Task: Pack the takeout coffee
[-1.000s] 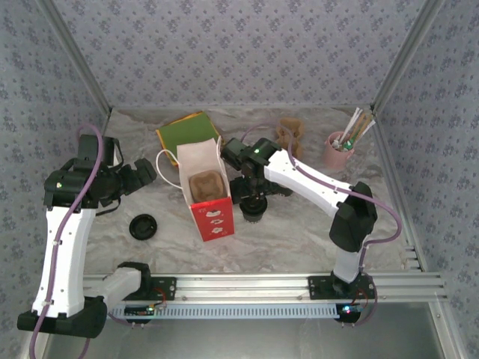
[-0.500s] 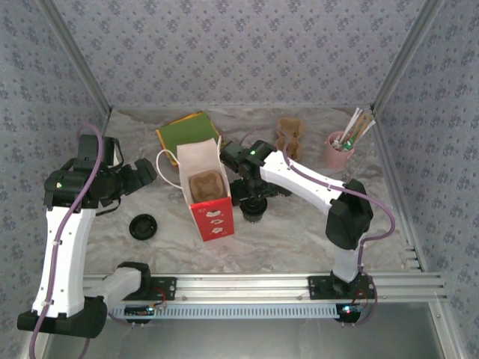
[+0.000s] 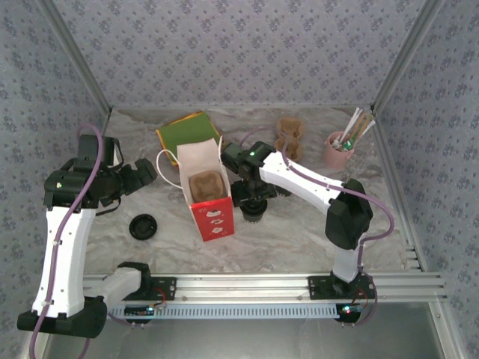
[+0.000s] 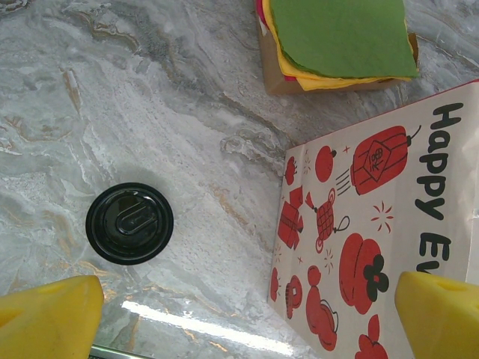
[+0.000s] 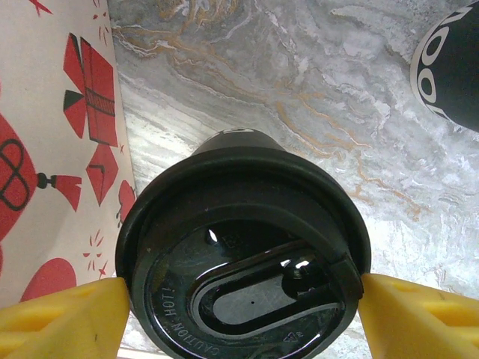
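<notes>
Takeout coffee (image 3: 254, 211) is standing upright on the desk (image 3: 299, 235), black lid on, just right of the red-and-white paper bag (image 3: 207, 200).

Right end effector (image 5: 239, 299) is hanging directly over the cup. Its yellow fingers (image 5: 63, 318) are flanking the lid and meeting its rim on both sides. Cannot tell whether they are gripping it.

Bag is standing open, and something brown (image 3: 206, 185) is sitting inside.

A loose black lid (image 4: 129, 224) is lying flat on the desk left of the bag, apart from it.

Left end effector (image 4: 239, 314) is hovering above that patch, spread wide and holding nothing.

A green-topped stack (image 3: 187, 133) is lying behind the bag. A pink cup of sticks (image 3: 338, 152) is standing far right.
</notes>
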Tool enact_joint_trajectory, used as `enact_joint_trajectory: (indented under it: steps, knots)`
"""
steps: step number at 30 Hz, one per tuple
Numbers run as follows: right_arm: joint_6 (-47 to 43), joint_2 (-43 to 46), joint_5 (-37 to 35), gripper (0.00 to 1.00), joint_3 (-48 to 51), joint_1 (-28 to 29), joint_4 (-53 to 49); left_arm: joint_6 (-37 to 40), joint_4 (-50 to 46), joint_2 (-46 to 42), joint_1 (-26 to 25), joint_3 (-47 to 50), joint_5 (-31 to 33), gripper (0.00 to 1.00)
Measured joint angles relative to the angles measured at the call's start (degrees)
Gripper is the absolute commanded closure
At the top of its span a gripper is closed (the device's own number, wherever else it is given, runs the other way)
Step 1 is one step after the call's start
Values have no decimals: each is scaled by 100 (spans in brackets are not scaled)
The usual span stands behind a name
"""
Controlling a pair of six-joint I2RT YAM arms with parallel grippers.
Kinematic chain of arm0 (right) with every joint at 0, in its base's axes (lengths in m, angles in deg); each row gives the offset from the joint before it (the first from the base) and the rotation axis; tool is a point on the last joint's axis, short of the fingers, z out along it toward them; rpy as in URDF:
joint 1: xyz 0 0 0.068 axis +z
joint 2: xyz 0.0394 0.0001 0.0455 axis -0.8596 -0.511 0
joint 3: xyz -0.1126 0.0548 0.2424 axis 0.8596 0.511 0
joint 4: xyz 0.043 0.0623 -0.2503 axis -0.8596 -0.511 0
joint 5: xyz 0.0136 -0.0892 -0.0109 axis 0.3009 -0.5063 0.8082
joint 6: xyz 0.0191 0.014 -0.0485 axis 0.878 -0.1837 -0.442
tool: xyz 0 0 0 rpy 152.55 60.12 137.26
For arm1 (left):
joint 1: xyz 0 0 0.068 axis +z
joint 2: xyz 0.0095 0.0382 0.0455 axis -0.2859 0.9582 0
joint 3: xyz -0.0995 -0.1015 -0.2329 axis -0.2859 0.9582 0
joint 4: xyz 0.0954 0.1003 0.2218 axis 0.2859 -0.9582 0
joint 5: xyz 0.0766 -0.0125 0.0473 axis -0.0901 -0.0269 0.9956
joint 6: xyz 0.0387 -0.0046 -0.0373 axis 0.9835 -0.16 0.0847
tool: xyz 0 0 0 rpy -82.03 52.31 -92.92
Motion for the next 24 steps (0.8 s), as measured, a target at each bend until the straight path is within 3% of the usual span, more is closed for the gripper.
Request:
enact_joint_trajectory:
  steps: [24]
  knots:
    - [0,0,-42,22,52,11,-15,0,26,7,0,0,-125,0]
